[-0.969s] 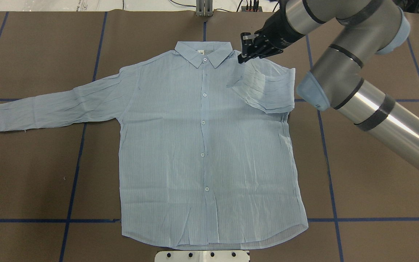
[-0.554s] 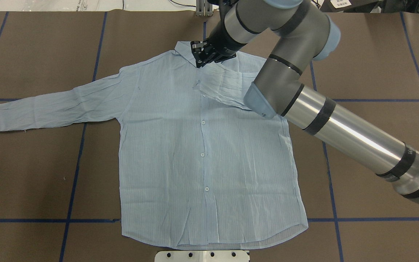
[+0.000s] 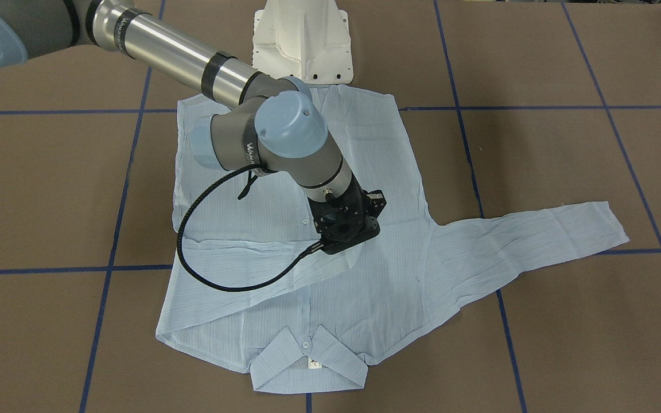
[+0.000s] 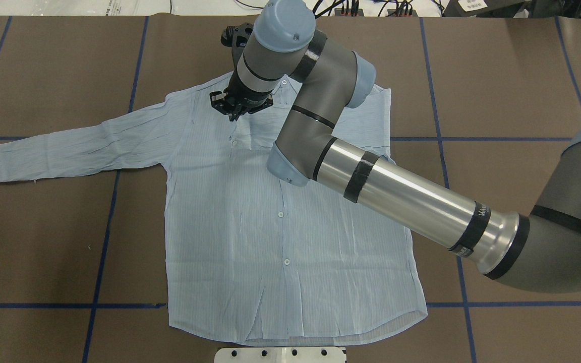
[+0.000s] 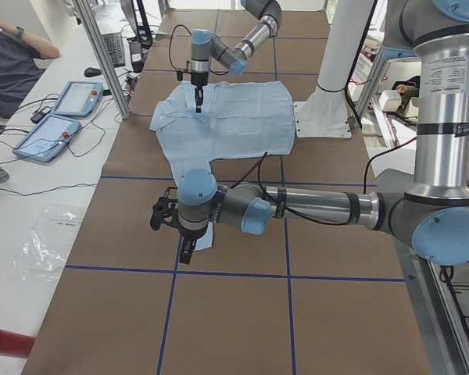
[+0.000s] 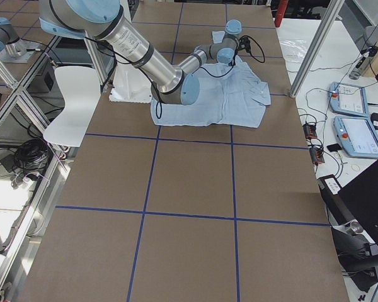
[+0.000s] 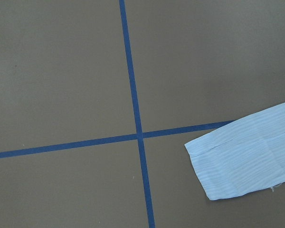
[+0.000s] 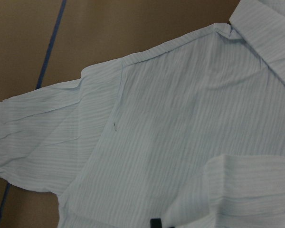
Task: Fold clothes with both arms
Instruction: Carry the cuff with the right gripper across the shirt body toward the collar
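Observation:
The light-blue striped shirt (image 4: 280, 242) lies flat, front up, collar (image 3: 307, 358) at the far side from the robot base. Its right sleeve (image 4: 68, 151) stretches out sideways. The left sleeve (image 3: 238, 258) is folded across the chest. My right arm reaches over the shirt, and its gripper (image 4: 233, 115) hangs above the upper right chest, shut on the left sleeve's cuff (image 8: 247, 190). A black fingertip (image 8: 155, 222) shows at the wrist view's bottom edge. My left gripper (image 5: 184, 251) hovers near the right sleeve's cuff (image 7: 242, 161); I cannot tell whether it is open or shut.
Brown table covering with blue tape lines (image 4: 104, 242). White robot base (image 3: 303, 40) at the shirt's hem. A seated person (image 5: 12, 66) and teach pendants (image 5: 59, 117) at the table's side. White chair (image 6: 69, 100) and metal frame posts (image 6: 315, 44) beside the table.
My right gripper has travelled left from the shirt's left shoulder, past the collar, to the right chest, pulling the left sleeve across the front. The rest of the shirt has not moved.

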### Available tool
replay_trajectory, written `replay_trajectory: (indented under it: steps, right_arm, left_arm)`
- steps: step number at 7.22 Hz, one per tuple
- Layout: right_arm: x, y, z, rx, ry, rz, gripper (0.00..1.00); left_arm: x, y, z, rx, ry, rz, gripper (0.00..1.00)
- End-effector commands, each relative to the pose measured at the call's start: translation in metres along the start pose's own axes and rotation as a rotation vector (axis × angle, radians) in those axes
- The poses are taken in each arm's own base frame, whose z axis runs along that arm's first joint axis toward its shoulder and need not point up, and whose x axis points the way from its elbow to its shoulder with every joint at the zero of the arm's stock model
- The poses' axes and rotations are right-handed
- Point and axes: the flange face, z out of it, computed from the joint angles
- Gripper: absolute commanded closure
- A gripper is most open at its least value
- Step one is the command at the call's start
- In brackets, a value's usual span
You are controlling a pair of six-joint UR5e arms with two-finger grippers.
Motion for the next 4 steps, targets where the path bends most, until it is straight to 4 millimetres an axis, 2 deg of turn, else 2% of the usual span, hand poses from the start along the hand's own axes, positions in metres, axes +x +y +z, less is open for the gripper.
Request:
replay_trajectory:
  steps: [1,3,4]
  right_arm:
    - [-0.039,0.007,0.032,0.057,0.067,-0.031,0.01]
    - [-0.045,0.009,0.031,0.072,0.051,-0.044,0.0]
    - [-0.045,0.008,0.029,0.074,0.051,-0.038,0.0]
  left_arm:
    - [-0.004,-0.007,0.004,-0.003,-0.001,-0.002,0.02]
    - [-0.016,-0.009,0.017,0.01,0.0,0.005,0.02]
    - [-0.015,-0.015,0.016,0.013,0.001,0.003,0.02]
